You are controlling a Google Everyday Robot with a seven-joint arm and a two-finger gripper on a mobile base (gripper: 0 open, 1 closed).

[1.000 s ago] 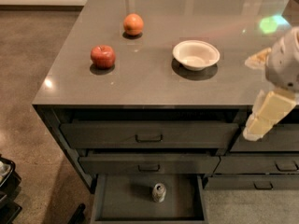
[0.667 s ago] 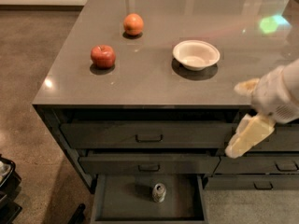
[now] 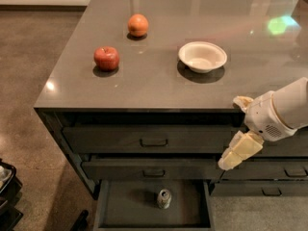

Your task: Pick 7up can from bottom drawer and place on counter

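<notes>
Silvery 7up can (image 3: 164, 198) stands in bottom drawer (image 3: 126, 211), below-left of the empty, open-fingered end effector (image 3: 234, 133).

A white robot arm (image 3: 291, 105) has a smooth cylindrical forearm and a rounded wrist housing with a small dotted grille. Its two-finger gripper (image 3: 232, 134), with blocky pale-cream fingers (image 3: 240, 150) spread apart, sits just below the glossy grey-brown countertop (image 3: 159, 81) edge at right.

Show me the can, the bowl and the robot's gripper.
Can (image 3: 164, 199): camera view, its side, in the bottom drawer (image 3: 125, 207).
Bowl (image 3: 202, 57): camera view, its inner hollow.
Gripper (image 3: 233, 134): camera view, between its fingertips, up right of the can.
</notes>
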